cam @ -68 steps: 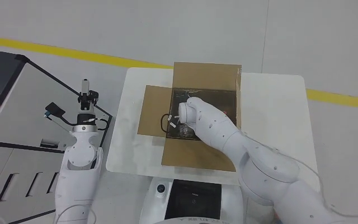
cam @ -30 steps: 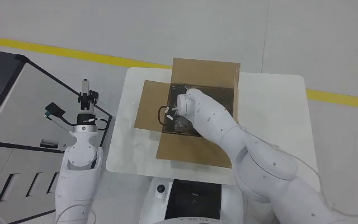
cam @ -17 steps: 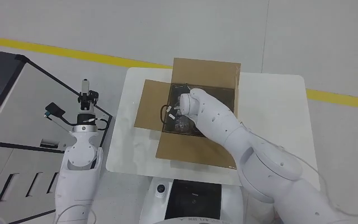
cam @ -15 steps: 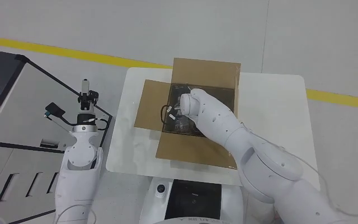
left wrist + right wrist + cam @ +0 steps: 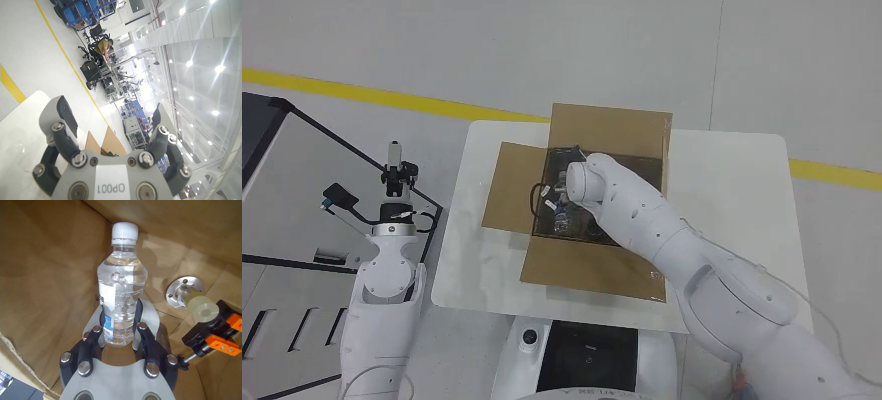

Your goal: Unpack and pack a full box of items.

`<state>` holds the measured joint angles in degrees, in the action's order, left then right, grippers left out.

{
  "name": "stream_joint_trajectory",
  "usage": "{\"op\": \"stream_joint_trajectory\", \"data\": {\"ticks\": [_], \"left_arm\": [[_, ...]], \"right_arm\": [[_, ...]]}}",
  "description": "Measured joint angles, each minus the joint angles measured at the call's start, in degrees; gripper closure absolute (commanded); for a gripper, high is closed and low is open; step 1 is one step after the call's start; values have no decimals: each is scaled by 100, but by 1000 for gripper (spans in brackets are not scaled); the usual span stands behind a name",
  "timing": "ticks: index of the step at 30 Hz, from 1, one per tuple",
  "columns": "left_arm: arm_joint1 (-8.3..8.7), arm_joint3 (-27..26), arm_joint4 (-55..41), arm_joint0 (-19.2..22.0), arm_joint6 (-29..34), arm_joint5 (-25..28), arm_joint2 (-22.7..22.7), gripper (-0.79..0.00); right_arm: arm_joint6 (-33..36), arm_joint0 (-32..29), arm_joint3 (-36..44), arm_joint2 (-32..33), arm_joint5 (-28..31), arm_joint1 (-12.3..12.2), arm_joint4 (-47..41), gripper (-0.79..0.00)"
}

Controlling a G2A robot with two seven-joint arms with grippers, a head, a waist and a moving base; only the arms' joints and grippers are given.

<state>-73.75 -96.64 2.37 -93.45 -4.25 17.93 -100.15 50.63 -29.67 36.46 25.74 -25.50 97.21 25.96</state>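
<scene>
A brown cardboard box stands open at the middle of the top view, on a white worktop, with its flaps spread toward the upper, left and lower parts of the frame. The right arm comes in from the lower right and bends down into the box's dark opening.

Inside, the right gripper is closed on a clear water bottle. Its two fingers press on opposite sides of the bottle's lower body, just above the base. The bottle bears a white label and a white screw cap, and the cap end points away from the gripper toward a fold where two cardboard walls meet. The liquid in it looks clear and fills it nearly to the neck.

Beside the bottle, apart from it, a round metal flange with a pale yellowish cylinder on its end lies against the cardboard. Touching that part is a black and orange clamp with a threaded screw and a black knob.

The left arm is at the lower left of the top view, off the worktop's left edge and well apart from the box. The left gripper has its fingers spread wide with nothing between them.

A yellow floor line crosses the upper part of the top view, behind the worktop.
</scene>
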Motion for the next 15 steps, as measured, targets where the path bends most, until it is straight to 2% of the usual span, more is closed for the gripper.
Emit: {"op": "stream_joint_trajectory", "data": {"ticks": [8,11,15], "left_arm": [[0,0,0,0,0,0,0,-785],[0,0,0,0,0,0,0,-785],[0,0,0,0,0,0,0,-785]], "right_arm": [[284,-262,327,122,-184,-159,262,0],[296,-311,263,163,-140,-160,274,-219],[236,-354,151,183,-82,-121,288,-388]]}}
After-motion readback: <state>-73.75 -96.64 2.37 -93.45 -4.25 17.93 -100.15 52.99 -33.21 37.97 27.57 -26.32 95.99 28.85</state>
